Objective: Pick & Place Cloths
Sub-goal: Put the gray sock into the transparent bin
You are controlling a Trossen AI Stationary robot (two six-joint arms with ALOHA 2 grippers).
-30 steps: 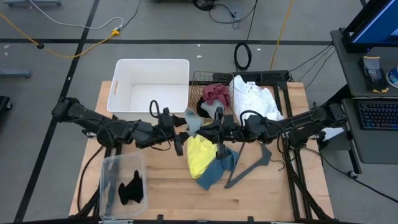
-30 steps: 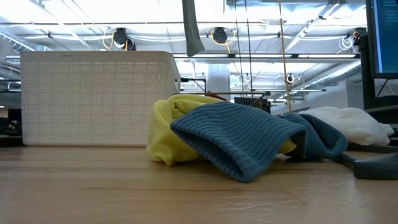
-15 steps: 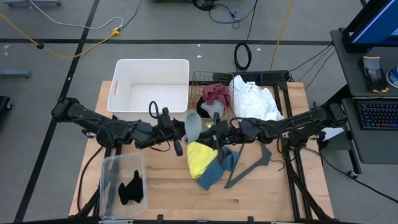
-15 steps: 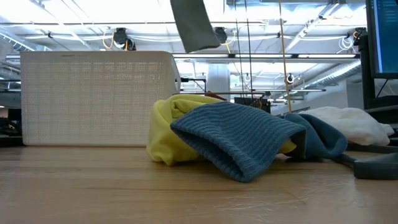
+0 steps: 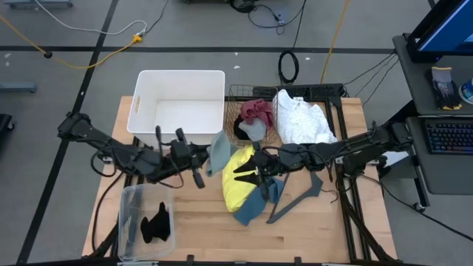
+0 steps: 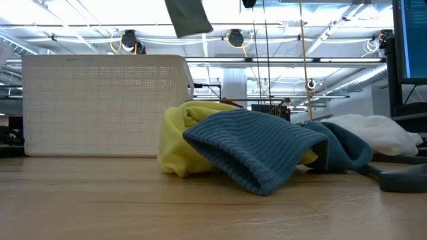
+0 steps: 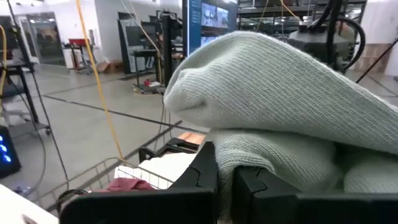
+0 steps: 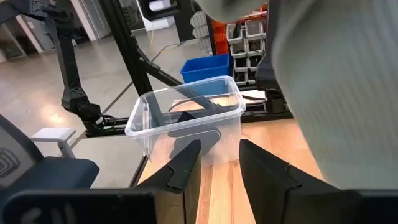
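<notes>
Cloth [image 5: 219, 151]: grey-green, hanging off the table, clamped in left gripper [image 5: 199, 159], beside the white bin [image 5: 179, 80].
Left gripper: pinching the cloth tight.
Right gripper [image 5: 251, 171]: fingers parted, holding nothing, hovering over the yellow cloth [image 5: 237, 185].
Risk: cloth may be snagging on the right gripper, which is just beside it.

Wire basket [image 5: 255, 96] right of bin [image 5: 179, 92]; clear box [image 5: 144, 196] front-left (garment [image 5: 156, 224] inside); hanger [image 5: 295, 198] right.
</notes>
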